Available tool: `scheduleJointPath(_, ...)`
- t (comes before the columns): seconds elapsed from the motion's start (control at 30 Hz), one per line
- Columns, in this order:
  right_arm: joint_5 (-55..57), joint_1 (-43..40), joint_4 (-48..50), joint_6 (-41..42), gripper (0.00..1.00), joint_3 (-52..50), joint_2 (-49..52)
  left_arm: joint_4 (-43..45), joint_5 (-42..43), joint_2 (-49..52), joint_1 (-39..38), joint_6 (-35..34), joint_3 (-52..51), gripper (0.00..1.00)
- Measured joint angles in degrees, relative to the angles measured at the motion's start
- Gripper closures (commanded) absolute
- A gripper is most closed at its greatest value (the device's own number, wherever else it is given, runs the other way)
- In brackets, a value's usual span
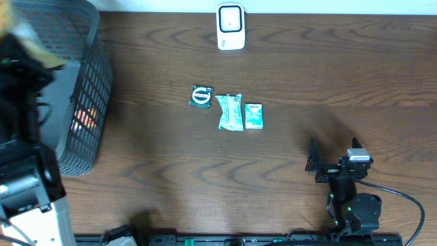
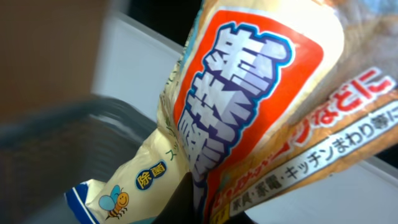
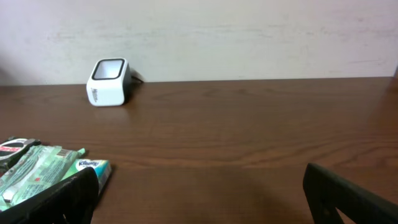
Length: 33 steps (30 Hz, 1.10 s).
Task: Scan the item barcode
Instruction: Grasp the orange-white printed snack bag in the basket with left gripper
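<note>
Item = cream-and-orange plastic-film packet (image 2: 261,93) with blue Japanese lettering. It fills the left wrist view. In the overhead view it's a blur in the upper-left corner, up in the air over the dark grey plastic mesh basket (image 1: 92,75). Left jaws pressed together, pinching the packet as far as I can tell; exact pinch spot hidden. Looks light, soft, crinkly, slippery film, so it'll likely flop and twist. I'd hold it by the body or a sealed end, clear of the barcode, which I can't see here. White box-shaped scanner (image 1: 231,27) sits top centre on the dark brown wooden table (image 1: 341,68), well apart from the packet. Three small teal-green packs (image 1: 230,109) mid-frame. Right jaws spread wide, empty, lower right.
</note>
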Motion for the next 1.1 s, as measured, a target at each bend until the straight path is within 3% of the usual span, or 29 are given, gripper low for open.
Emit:
scheduleJointPath(0.23, 0.0, 0.0, 0.0, 0.0, 0.01, 0.0, 0.0, -8.3, 3.2, 5.4, -14.0, -2.3, 0.0, 0.93)
scheduleJointPath(0.43, 0.0, 0.0, 0.0, 0.0, 0.01, 0.0, 0.0, -11.6, 2.3, 15.7, -23.7, -3.1, 0.0, 0.92)
scheduleJointPath(0.9, 0.0, 0.0, 0.0, 0.0, 0.01, 0.0, 0.0, -10.5, -11.5, 39.7, -30.6, -3.2, 0.0, 0.92)
scheduleJointPath(0.97, 0.0, 0.0, 0.0, 0.0, 0.01, 0.0, 0.0, -9.6, -11.9, 42.7, -30.6, -3.1, 0.0, 0.84)
scheduleJointPath(1.03, 0.0, 0.0, 0.0, 0.0, 0.01, 0.0, 0.0, -8.5, -12.3, 45.0, -30.6, -3.1, 0.0, 0.83)
scheduleJointPath(1.1, 0.0, 0.0, 0.0, 0.0, 0.01, 0.0, 0.0, -7.3, -12.7, 46.4, -30.6, -3.1, 0.0, 0.73)
